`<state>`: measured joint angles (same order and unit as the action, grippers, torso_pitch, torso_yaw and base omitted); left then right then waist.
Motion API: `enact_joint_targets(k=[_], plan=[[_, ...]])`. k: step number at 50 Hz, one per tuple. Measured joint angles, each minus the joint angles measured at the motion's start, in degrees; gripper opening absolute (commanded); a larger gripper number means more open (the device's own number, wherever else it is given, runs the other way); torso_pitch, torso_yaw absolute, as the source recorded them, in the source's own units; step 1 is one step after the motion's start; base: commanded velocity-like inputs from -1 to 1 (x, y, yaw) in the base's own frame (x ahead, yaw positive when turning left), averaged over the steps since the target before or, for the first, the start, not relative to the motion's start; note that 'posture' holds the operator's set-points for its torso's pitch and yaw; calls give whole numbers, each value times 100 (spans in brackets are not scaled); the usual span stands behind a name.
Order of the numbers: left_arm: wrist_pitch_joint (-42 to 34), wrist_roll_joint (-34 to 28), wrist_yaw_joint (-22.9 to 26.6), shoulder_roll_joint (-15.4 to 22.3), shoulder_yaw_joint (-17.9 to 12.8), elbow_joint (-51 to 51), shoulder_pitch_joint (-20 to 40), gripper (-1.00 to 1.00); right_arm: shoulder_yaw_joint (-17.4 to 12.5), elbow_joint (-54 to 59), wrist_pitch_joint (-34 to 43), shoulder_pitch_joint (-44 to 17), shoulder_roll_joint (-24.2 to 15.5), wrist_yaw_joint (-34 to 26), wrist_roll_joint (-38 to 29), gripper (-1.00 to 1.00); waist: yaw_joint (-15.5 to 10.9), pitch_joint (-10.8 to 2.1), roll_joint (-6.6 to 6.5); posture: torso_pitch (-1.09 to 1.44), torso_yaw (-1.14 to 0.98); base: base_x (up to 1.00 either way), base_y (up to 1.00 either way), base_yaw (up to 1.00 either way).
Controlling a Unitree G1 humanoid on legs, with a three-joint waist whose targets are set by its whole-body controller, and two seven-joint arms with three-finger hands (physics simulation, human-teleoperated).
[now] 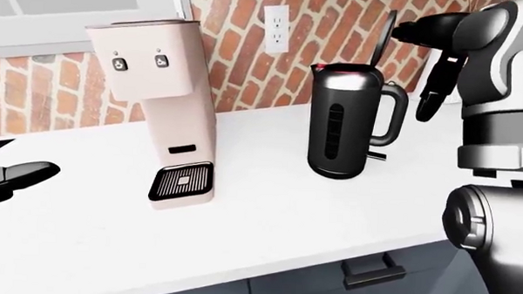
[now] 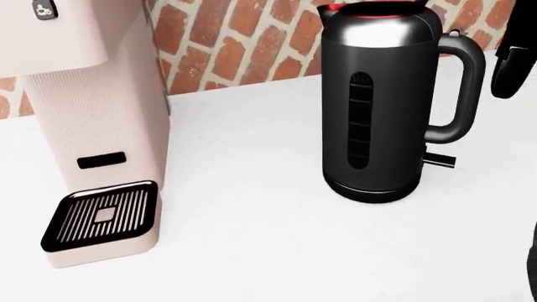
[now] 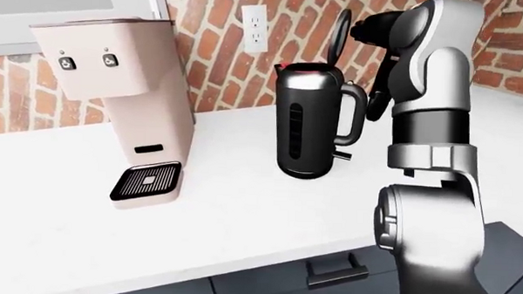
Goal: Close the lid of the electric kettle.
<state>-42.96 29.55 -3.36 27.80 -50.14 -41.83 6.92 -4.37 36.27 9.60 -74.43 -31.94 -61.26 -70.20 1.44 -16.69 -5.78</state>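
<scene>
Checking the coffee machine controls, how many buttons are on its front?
2. Both sit side by side on the upper front of the coffee machine: left button, right button. Others may be hidden.

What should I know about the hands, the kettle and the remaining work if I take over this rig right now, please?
Right hand: raised to the right of the upright lid, close to it; contact and finger state cannot be told.
Left hand: low at the left edge of the left-eye view, over the counter, holding nothing, far from the job.
Electric kettle: upright on the counter, handle to the view's right, to the right of the coffee machine.
Done: the arm is brought up to the lid.
Left: push the lid down until it is shut, then withdraw the hand.
</scene>
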Motion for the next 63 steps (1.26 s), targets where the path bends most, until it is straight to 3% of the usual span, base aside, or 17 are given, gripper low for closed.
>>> enact_joint_targets(k=[15,30,38,63], plan=[[1,0,-8,10,31,16,30,100,129,282,122,-351,410,176,-131,100,73,22,-88,-49,0,0,0,0],[-50,63,-30,47,-37,-19,32,100,332,487,17,-685,879,226,-51,100,62,27,-38,-49,0,0,0,0],[-97,91,-73,71,-76,-46,30,100,276,429,2,-615,793,191,-53,100,11,32,8,-49,0,0,0,0],[18,-3,-24,0,33,19,6,100,279,710,-13,-897,715,238,-54,100,-21,10,-23,-49,0,0,0,0]])
